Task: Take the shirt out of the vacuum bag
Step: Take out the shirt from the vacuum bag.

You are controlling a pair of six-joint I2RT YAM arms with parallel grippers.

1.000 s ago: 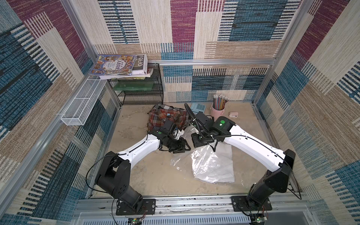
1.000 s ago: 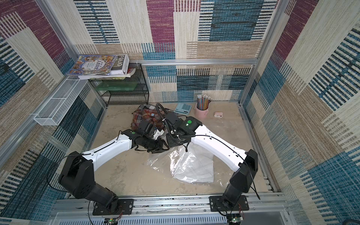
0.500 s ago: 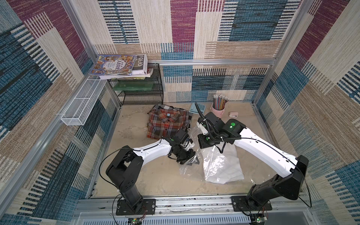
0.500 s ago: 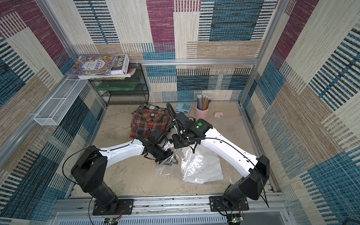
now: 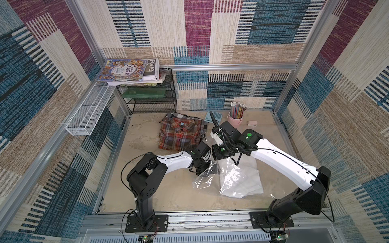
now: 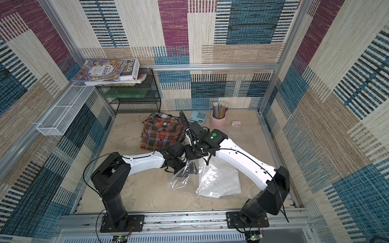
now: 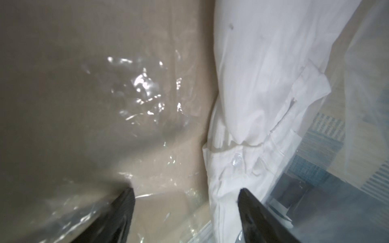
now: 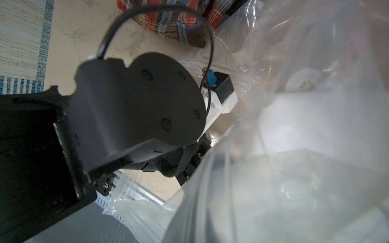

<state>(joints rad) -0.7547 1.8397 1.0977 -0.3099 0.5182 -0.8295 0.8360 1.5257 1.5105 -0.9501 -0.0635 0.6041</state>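
Clear vacuum bag [image 5: 205, 181] blurring white shirt [image 5: 242, 178], left gripper [image 7: 186, 190] half-veiled

A mottled beige tabletop [image 5: 168, 189]. A folded plaid shirt [image 5: 179, 134] lies toward 11 o'clock, with a black wire rack [image 5: 151, 103] in the corner beyond it. A clear vacuum bag [image 5: 231, 181] lies at 4 o'clock. A pink pencil cup [image 5: 235, 120] stands at 1 o'clock.

White links [image 5: 176, 161] join black joints [image 5: 145, 178], with green lights [image 5: 249, 134] and looping cables [image 5: 216, 126].
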